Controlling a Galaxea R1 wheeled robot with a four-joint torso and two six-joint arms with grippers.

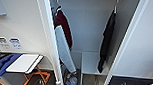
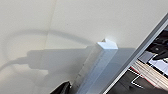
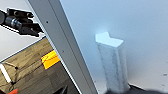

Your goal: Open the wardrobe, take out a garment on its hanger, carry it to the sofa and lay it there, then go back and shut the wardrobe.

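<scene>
The wardrobe (image 1: 89, 23) stands open, its two white doors swung out to either side of me. Inside on the right hangs the black garment (image 1: 107, 39), long and slim, on a thin white hanger (image 1: 115, 8). A white door handle (image 2: 98, 65) looms close in the left wrist view, with a dark part of my left gripper (image 2: 62, 89) just beside its lower end. The other door's handle (image 3: 112, 62) is just as near in the right wrist view, and a dark edge of my right gripper (image 3: 140, 90) sits at its base.
A maroon garment with a white panel (image 1: 64, 32) hangs at the wardrobe's left. A white box-like shelf (image 1: 91, 62) and small items (image 1: 70, 80) sit low inside. Outside the left door are a blue-and-white object (image 1: 14, 62) and an orange frame (image 1: 39, 77).
</scene>
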